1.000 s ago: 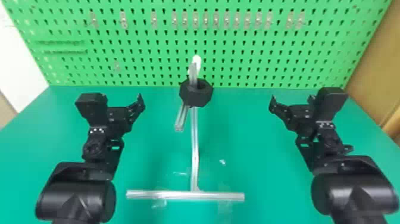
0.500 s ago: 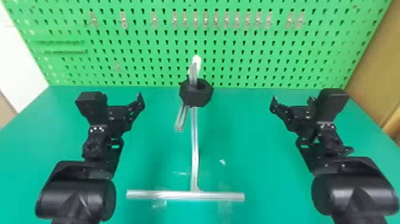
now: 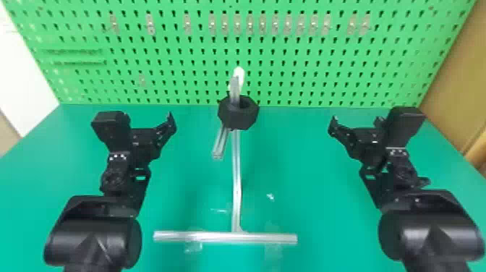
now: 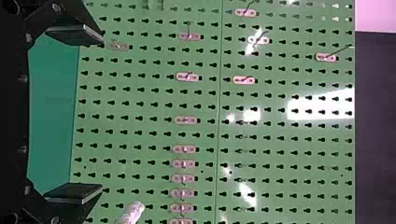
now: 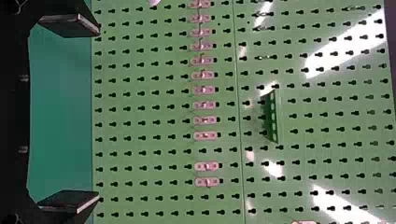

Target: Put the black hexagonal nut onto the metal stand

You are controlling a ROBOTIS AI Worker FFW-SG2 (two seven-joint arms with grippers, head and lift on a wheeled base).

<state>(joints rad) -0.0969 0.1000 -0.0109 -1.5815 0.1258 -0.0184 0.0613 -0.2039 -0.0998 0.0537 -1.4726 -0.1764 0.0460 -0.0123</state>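
Upper centre in the head view, the black hexagonal nut (image 3: 238, 121) hangs around the slanted bar of the metal stand (image 3: 236, 181), so I judge the placing done; at most, parking my arms remains. My left gripper (image 4: 100, 114), at left centre, and my right gripper (image 5: 98, 113), at right centre, are both spread wide, holding nothing, well apart from it. The nut is matt, chunky and flat-sided; the stand is pale, grooved metal, its straight foot (image 3: 224, 237) lying lower centre on the smooth green table (image 3: 314, 173).
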